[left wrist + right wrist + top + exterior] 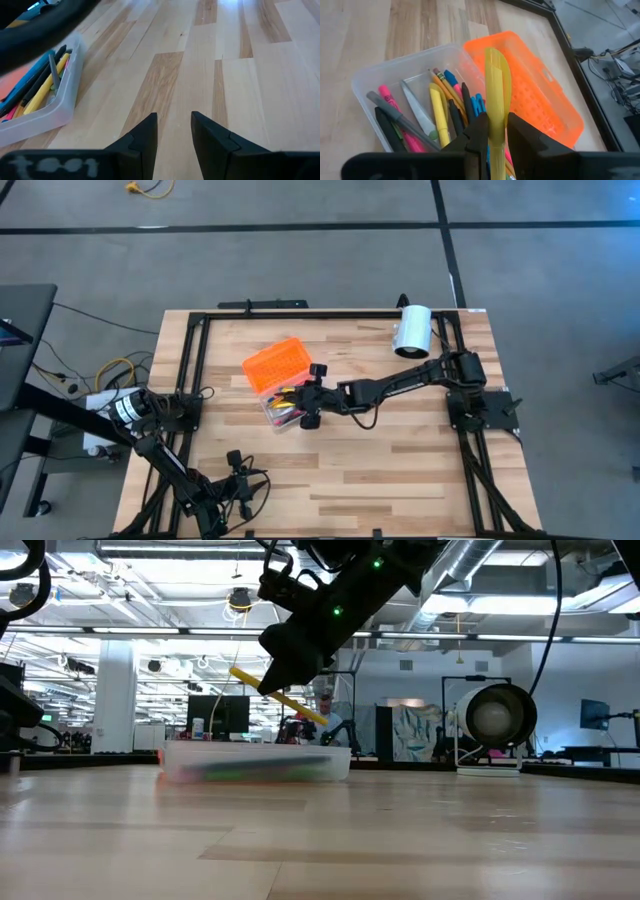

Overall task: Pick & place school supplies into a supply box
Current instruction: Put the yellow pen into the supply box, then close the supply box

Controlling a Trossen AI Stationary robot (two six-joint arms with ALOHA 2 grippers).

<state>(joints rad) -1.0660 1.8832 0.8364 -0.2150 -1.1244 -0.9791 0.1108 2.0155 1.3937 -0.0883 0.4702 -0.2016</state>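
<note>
The right gripper [496, 131] pinches one yellow pen [497, 85] above the clear box [278, 412]. Inside lie about ten pens and pencils [440, 112]. One orange lid [277, 364] rests beside it. The left gripper [174, 132] waits spread, low over the tabletop [400, 470].

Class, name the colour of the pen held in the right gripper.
Yellow: the pen in the right gripper shows best in the right wrist view.

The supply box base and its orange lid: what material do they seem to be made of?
The base looks like clear, slightly frosted plastic, since the pens show through its walls. The orange lid seems translucent moulded plastic, glossy, with a ribbed grid pattern.
</note>
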